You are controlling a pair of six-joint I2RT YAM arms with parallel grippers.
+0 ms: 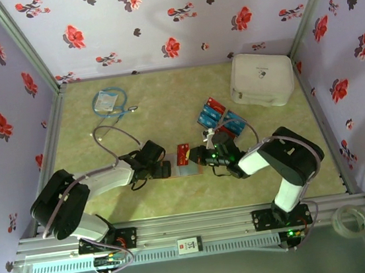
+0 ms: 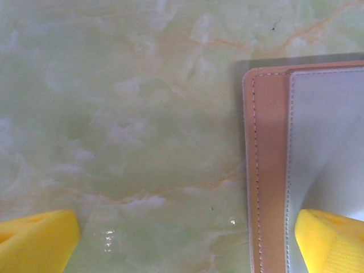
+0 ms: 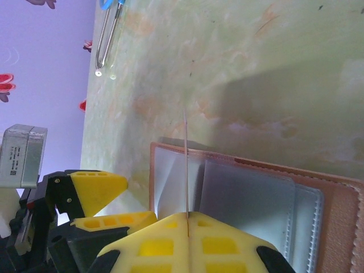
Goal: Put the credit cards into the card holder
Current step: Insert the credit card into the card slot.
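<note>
The brown card holder (image 1: 188,170) lies open on the table between my two grippers, its grey inner panels (image 3: 256,190) facing up. My right gripper (image 1: 196,155) is shut on one red credit card (image 1: 183,154), which in the right wrist view stands edge-on as a thin line (image 3: 186,165) over the holder's left panel. My left gripper (image 2: 185,244) is open, straddling the holder's left edge (image 2: 264,170); one yellow fingertip (image 2: 333,242) rests over the grey panel, the other (image 2: 34,239) over bare table. More red and blue credit cards (image 1: 220,118) lie in a loose pile behind the right gripper.
A big white rounded case (image 1: 262,78) stands at the back right. A blue-and-white packet with a stethoscope (image 1: 107,100) lies at the back left. Flowered walls close in the table on three sides. A tape roll (image 1: 351,219) sits on the front rail at the right.
</note>
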